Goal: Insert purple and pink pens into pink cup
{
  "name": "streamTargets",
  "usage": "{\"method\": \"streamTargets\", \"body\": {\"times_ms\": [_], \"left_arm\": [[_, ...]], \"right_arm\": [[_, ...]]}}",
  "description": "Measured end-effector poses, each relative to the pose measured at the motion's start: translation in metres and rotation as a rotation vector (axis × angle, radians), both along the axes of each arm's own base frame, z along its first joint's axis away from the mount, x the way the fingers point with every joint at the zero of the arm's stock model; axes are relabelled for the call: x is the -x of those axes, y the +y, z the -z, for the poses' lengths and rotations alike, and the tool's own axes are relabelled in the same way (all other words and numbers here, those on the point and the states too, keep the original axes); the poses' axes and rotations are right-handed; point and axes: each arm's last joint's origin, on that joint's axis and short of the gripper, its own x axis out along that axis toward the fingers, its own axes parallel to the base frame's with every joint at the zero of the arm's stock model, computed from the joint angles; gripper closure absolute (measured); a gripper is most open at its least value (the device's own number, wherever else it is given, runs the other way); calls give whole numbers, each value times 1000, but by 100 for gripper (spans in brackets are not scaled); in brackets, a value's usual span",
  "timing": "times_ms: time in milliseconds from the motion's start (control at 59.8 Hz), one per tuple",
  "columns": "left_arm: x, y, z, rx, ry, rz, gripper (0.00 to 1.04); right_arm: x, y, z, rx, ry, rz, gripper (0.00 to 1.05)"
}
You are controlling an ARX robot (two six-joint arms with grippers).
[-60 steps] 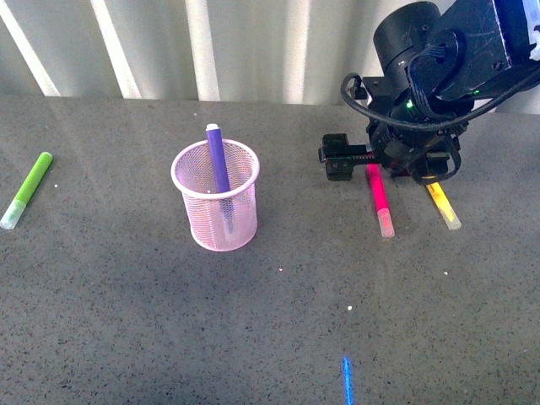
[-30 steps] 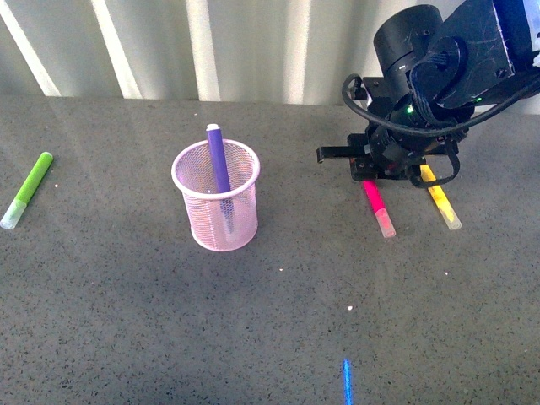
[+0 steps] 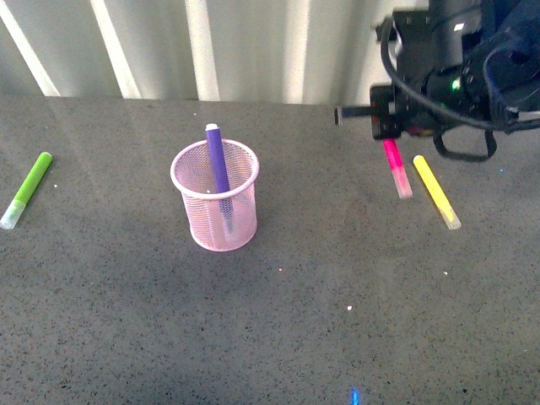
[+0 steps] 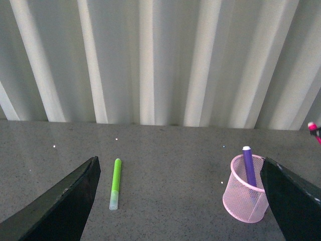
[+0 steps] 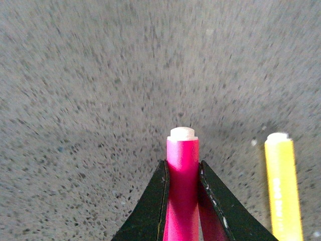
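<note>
The pink cup (image 3: pixel 215 221) stands left of centre on the grey table, with the purple pen (image 3: pixel 217 160) leaning upright inside it. At the far right, my right gripper (image 3: pixel 389 135) is shut on the pink pen (image 3: pixel 396 171), which hangs clear cap down above the table. In the right wrist view the pink pen (image 5: pixel 182 165) is clamped between the two fingers of the right gripper (image 5: pixel 182 173). My left gripper (image 4: pixel 180 201) is open and holds nothing. The left wrist view shows the pink cup (image 4: pixel 242 207) and purple pen (image 4: pixel 248 168) by its right finger.
A yellow marker (image 3: pixel 436 191) lies on the table just right of the pink pen, and the right wrist view shows the yellow marker (image 5: pixel 283 188) too. A lime-green marker (image 3: pixel 27 189) lies at the far left. A corrugated white wall (image 3: pixel 253 46) backs the table.
My right gripper dropped onto the pink pen, shut on it and rose straight up with it. The cup, purple pen, yellow and green markers stayed put.
</note>
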Motion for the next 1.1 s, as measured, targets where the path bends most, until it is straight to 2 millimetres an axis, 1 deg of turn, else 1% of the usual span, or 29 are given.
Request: {"method": "streamTargets", "body": {"times_ms": [17, 50, 100, 117, 167, 184, 234, 267, 301, 384, 518, 602, 802, 869, 1103], "left_arm": [[0, 0, 0, 0, 0, 0, 7], [0, 0, 0, 0, 0, 0, 7], [0, 0, 0, 0, 0, 0, 7], [0, 0, 0, 0, 0, 0, 7], [0, 0, 0, 0, 0, 0, 7], [0, 0, 0, 0, 0, 0, 7], [0, 0, 0, 0, 0, 0, 7], [0, 0, 0, 0, 0, 0, 7], [0, 0, 0, 0, 0, 0, 7], [0, 0, 0, 0, 0, 0, 7], [0, 0, 0, 0, 0, 0, 7], [0, 0, 0, 0, 0, 0, 7], [0, 0, 0, 0, 0, 0, 7], [0, 0, 0, 0, 0, 0, 7], [0, 0, 0, 0, 0, 0, 7]], "right_arm": [[2, 4, -9, -13, -38, -20, 93], [4, 7, -17, -25, -75, -45, 93], [11, 19, -38, -38, -172, -106, 93], [13, 22, -43, -45, -192, -117, 93], [23, 38, -64, -76, -291, -192, 93], [29, 47, -72, -86, -334, -227, 93], [36, 57, -80, -102, -386, -271, 93], [43, 69, -84, -109, -420, -313, 93], [48, 76, -85, -115, -441, -341, 93], [62, 93, -82, -122, -470, -403, 93], [78, 113, -70, -141, -513, -465, 93], [80, 120, -64, -160, -533, -482, 93], [80, 132, -47, -198, -495, -487, 93], [77, 137, -40, -215, -480, -487, 93], [65, 147, -27, -235, -461, -485, 93]]}}
